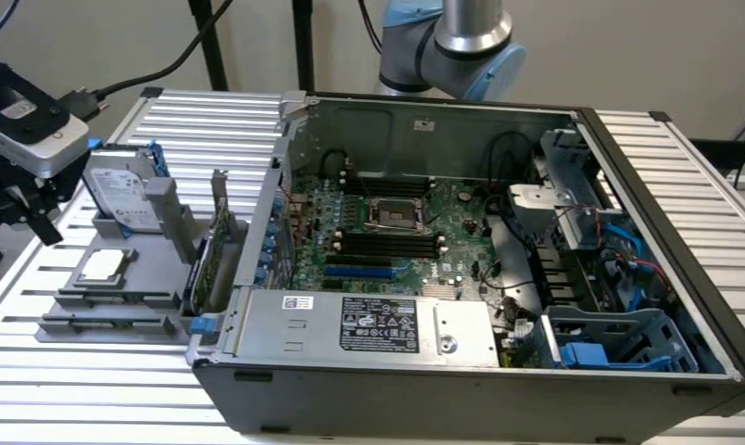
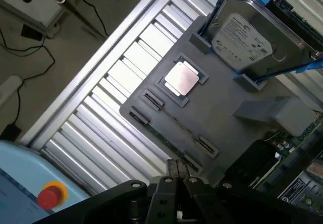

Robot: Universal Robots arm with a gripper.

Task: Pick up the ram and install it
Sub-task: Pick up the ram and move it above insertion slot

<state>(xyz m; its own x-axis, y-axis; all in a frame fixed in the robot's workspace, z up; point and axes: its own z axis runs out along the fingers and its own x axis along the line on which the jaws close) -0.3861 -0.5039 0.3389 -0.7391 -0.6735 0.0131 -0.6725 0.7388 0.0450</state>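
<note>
Above the gray holder (image 2: 224, 105), I see my gripper (image 2: 176, 167) hanging with jaws closed, empty, well above the ram (image 2: 166, 139) in its slot.

Taking the processor (image 2: 181, 78) as a clock's centre with the gripper (image 2: 176, 166) at 6 o'clock, the gripper's fingers are pressed together and empty, over the edge of the grey tray (image 2: 227, 100). The ram (image 2: 164, 139) lies on edge in a tray slot between them. A hard drive (image 2: 250, 40) stands at 2 o'clock, a red button (image 2: 49, 196) near 8 o'clock
</note>
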